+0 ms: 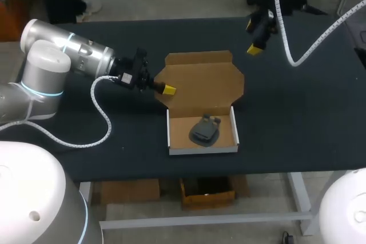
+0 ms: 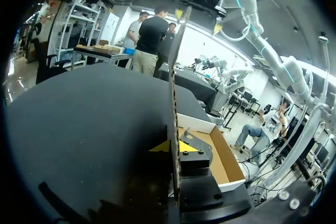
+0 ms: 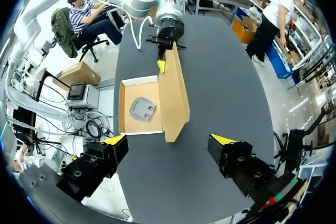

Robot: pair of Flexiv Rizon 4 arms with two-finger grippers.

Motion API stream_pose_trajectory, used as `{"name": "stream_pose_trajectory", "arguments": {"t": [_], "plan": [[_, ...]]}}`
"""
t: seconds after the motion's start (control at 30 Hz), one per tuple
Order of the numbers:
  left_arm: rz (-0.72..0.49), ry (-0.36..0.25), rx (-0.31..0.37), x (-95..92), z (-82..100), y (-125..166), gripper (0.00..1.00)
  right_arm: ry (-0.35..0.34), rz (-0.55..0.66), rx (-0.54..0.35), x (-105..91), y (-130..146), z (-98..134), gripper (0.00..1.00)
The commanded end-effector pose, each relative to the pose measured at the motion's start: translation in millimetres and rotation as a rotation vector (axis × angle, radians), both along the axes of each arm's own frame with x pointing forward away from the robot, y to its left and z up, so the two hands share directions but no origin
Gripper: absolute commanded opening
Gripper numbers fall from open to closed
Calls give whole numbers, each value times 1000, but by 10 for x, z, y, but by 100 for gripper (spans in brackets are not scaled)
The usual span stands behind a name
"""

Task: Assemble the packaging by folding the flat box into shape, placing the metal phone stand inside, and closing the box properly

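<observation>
The cardboard box, white outside and brown inside, sits open at the table's middle. The grey metal phone stand lies in its base. Its lid stands raised behind the base. My left gripper is shut on the lid's left edge. In the left wrist view the lid shows edge-on between the yellow tips of the left gripper. My right gripper hangs open above the table's far right, apart from the box. From the open right gripper I look down on the lid, the stand and the left gripper.
The black table carries nothing but the box. My left arm lies low across the table's left side. Its white cable loops over the tabletop in front of it.
</observation>
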State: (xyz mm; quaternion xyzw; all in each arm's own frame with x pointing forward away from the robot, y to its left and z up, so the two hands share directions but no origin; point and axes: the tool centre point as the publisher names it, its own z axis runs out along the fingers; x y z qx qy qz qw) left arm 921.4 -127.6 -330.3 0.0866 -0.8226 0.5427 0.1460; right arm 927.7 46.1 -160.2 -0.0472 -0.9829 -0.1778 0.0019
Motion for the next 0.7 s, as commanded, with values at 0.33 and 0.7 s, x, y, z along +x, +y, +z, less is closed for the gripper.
{"name": "stream_pose_trajectory", "arguments": {"t": [0.33,0.7], "plan": [[17,-138,47,-259,92,21,0,14,27,-13,66,152,35,100],[15,-238,74,-293,111,-46,0,19,36,-14,56,178,26,100]]}}
